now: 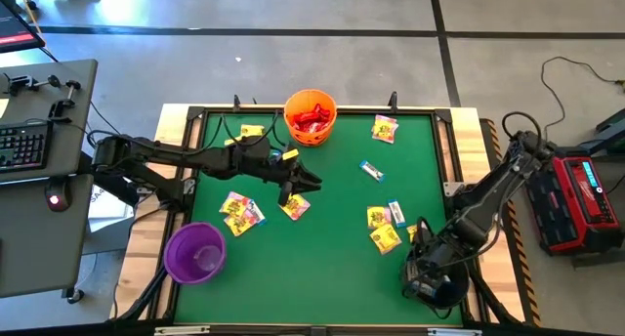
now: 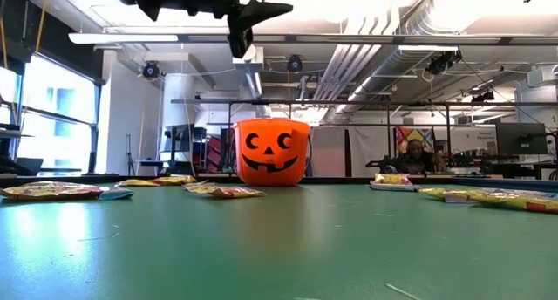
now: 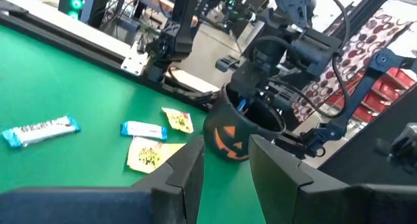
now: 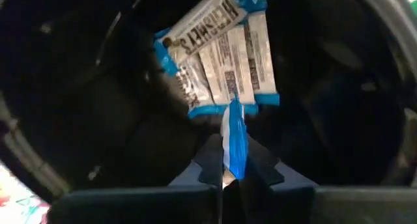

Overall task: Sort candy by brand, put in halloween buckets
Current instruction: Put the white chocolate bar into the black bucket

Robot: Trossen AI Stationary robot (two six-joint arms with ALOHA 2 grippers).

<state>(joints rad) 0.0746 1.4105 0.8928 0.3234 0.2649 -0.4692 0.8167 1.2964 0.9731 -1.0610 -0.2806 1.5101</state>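
My right gripper [image 4: 228, 170] points down into the black bucket [image 3: 241, 136] at the table's near right corner [image 1: 422, 289]. It is shut on a white-blue candy packet [image 4: 233, 136]. Other white-blue packets [image 4: 221, 55] lie on the bucket's bottom. My left gripper [image 1: 314, 183] hovers open over the table's middle with nothing between its fingers [image 3: 225, 155]. The orange bucket [image 1: 311, 116] holding red candy stands at the far edge, and the purple bucket [image 1: 195, 253] at the near left. Yellow and white-blue packets [image 1: 384, 227] lie flat on the green mat. My right gripper pinches the white-blue packet by one end [image 4: 229, 164] between its two fingers, coming from above and pointing down. The packet shows edge-on and reaches past the fingertips into the black bucket, over the packets on the bottom. I cannot tell whether it touches them.
More packets lie near the purple bucket [image 1: 239, 214], under my left gripper [image 1: 295, 207] and at the far right [image 1: 384, 129]. A raised frame [image 1: 459, 150] borders the mat. The near middle of the mat [image 1: 312, 277] is bare. A person [image 2: 417, 152] sits beyond the table.
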